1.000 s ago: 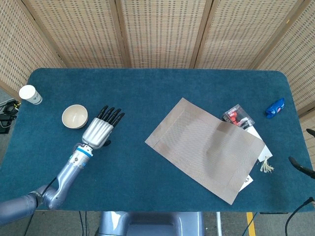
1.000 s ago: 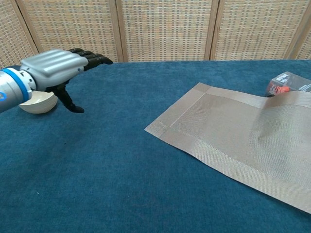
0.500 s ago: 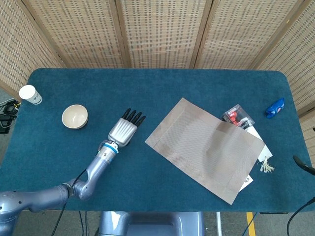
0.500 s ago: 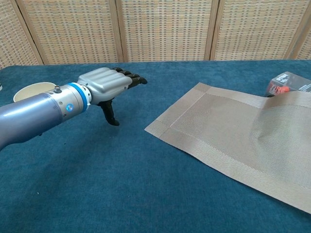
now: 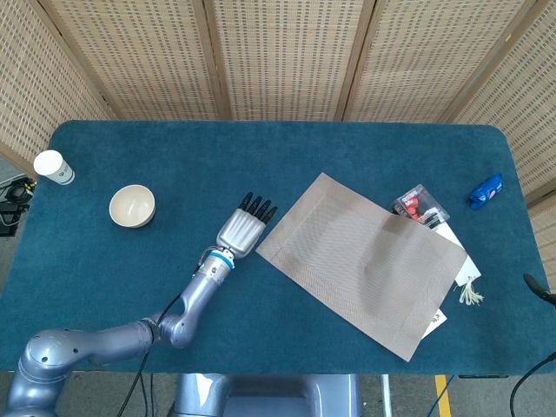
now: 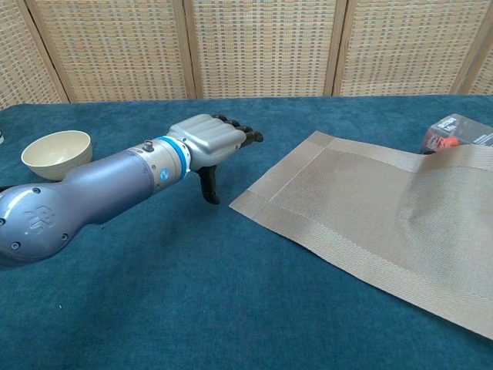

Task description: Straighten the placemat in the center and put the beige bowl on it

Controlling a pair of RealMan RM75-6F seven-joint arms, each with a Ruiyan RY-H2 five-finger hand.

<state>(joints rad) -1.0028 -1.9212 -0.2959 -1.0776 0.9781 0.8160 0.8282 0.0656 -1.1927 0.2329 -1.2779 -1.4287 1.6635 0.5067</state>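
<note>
At far left we see a white paper cup [image 5: 53, 167], its print unreadable, then the beige bowl [image 5: 132, 206] on the blue cloth table [image 5: 261, 156]. Our left hand [image 5: 244, 230] hovers empty, fingers extended, beside the skewed placemat [image 5: 360, 261]. Wicker screens [image 5: 287, 56] stand behind.

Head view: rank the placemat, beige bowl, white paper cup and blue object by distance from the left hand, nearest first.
From the left hand:
1. Placemat, its near corner just to the hand's right.
2. Beige bowl, off to the left.
3. White paper cup, far left edge.
4. Blue object, far right edge.
</note>
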